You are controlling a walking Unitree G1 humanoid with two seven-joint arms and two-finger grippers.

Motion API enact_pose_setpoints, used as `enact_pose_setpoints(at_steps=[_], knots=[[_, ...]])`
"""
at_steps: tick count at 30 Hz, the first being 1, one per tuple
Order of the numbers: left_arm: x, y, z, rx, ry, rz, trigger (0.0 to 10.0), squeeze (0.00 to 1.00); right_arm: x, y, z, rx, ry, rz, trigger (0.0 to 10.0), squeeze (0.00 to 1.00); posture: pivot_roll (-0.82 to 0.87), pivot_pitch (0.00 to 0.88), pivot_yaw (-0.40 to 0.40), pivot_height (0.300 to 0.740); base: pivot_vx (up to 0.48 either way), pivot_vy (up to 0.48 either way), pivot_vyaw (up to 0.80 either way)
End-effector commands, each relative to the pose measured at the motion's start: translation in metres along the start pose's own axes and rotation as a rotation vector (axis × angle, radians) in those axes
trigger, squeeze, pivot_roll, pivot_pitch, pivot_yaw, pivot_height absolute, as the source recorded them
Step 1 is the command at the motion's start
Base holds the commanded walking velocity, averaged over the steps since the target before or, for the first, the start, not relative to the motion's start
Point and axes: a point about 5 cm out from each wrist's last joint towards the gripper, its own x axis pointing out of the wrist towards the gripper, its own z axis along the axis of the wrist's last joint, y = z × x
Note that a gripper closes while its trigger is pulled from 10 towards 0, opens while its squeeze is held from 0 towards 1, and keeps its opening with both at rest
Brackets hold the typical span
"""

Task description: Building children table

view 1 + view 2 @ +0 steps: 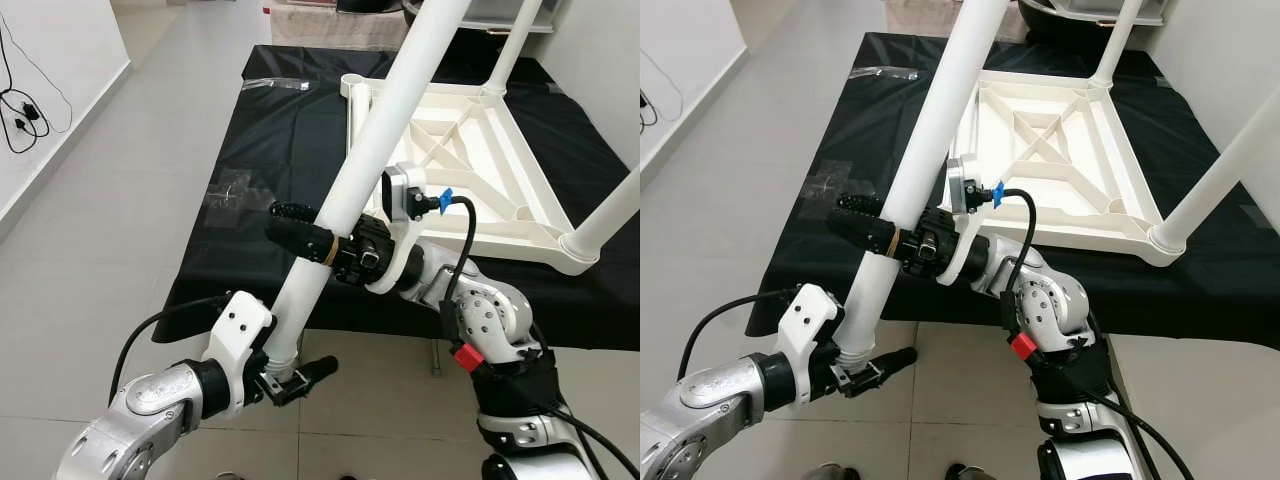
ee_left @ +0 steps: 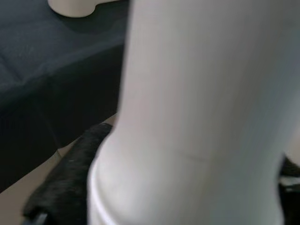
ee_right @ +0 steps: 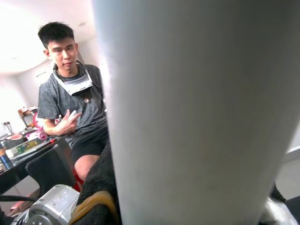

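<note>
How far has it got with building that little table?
Two white tube legs already stand in the upturned white tabletop on the black cloth. The right gripper and left gripper hold another white leg. Two corner sockets are empty; this leg remains unfitted.

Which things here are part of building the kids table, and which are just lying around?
Part of the job:
- white table leg, held by the right gripper and left gripper
- upturned white tabletop with two legs already fitted
- black cloth it lies on

Lying about:
- clear plastic wrappers
- cables by the wall
</note>
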Motion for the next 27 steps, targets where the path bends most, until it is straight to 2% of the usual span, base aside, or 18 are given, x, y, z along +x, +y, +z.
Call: enact_pose_setpoints(at_steps=[1,6,8,9,10,11,13,14,15,19,20,21,22,24,27], knots=[[0.001,-0.016,0.003,0.013,-0.027,-0.106,0.0,0.0,-0.001,-0.001,-0.002,-0.01,-0.004,-0.018,10.0,0.0,0.14,0.119,-0.056,0.74,0.0,0.0,0.0],[0.001,-0.017,0.002,0.015,-0.033,-0.109,0.0,0.0,0.0,-0.001,-0.002,-0.014,-0.002,-0.02,10.0,0.0,0.14,0.121,-0.057,0.74,0.0,0.0,0.0],[0.002,-0.013,0.0,0.034,-0.022,-0.064,0.0,0.0,0.0,-0.001,-0.002,-0.018,-0.002,-0.021,10.0,0.0,0.14,0.122,-0.059,0.74,0.0,0.0,0.0],[0.003,-0.01,-0.002,0.048,-0.012,-0.037,4.7,0.0,0.0,-0.001,-0.002,-0.019,-0.002,-0.021,10.0,0.0,0.14,0.122,-0.059,0.74,0.0,0.0,0.0],[0.003,-0.01,-0.002,0.048,-0.012,-0.037,4.7,0.0,0.0,-0.001,-0.002,-0.019,-0.002,-0.021,10.0,0.0,0.14,0.122,-0.059,0.74,0.0,0.0,0.0],[0.003,-0.008,-0.003,0.048,-0.007,-0.019,10.0,0.0,0.001,-0.002,-0.002,-0.022,-0.006,-0.03,10.0,0.0,0.14,0.122,-0.06,0.74,0.0,0.0,0.0],[0.003,-0.008,-0.003,0.048,-0.007,-0.019,10.0,0.0,0.001,-0.002,-0.002,-0.022,-0.006,-0.03,10.0,0.0,0.14,0.122,-0.06,0.74,0.0,0.0,0.0],[0.003,-0.006,-0.003,0.04,-0.009,-0.01,10.0,0.0,0.002,-0.002,0.0,-0.018,-0.022,-0.034,10.0,0.18,0.14,0.12,-0.059,0.74,0.0,0.0,0.0],[0.003,-0.007,-0.002,0.025,-0.016,-0.019,10.0,0.0,0.001,-0.003,0.003,-0.007,-0.046,-0.034,10.0,1.0,0.14,0.12,-0.059,0.74,0.0,0.0,0.0],[0.003,-0.009,-0.001,0.003,-0.02,-0.056,10.0,0.0,-0.002,-0.005,0.01,0.0,-0.089,-0.02,10.0,1.0,0.14,0.117,-0.059,0.74,0.0,0.0,0.0],[0.003,-0.012,0.0,-0.026,-0.028,-0.094,10.0,0.0,-0.004,-0.008,0.013,-0.016,-0.096,-0.029,10.0,0.91,0.14,0.113,-0.051,0.74,0.0,0.0,0.0],[0.003,-0.012,0.0,-0.026,-0.028,-0.094,10.0,0.0,-0.004,-0.008,0.013,-0.016,-0.096,-0.029,10.0,0.91,0.14,0.113,-0.051,0.74,0.0,0.0,0.0],[0.003,-0.016,-0.001,-0.042,-0.026,-0.133,10.0,0.0,-0.005,-0.01,0.015,-0.036,-0.085,-0.036,10.0,0.0,0.14,0.111,-0.047,0.74,0.0,0.0,0.0],[0.003,-0.02,-0.002,-0.035,-0.015,-0.17,10.0,0.0,-0.006,-0.014,0.016,-0.066,-0.061,-0.055,10.0,0.0,0.14,0.106,-0.044,0.74,0.0,0.0,0.0],[0.005,-0.016,-0.003,0.011,-0.013,-0.14,10.0,0.0,-0.007,-0.019,0.016,-0.104,-0.018,-0.113,10.0,0.0,0.14,0.103,-0.037,0.74,0.0,0.0,0.0]])
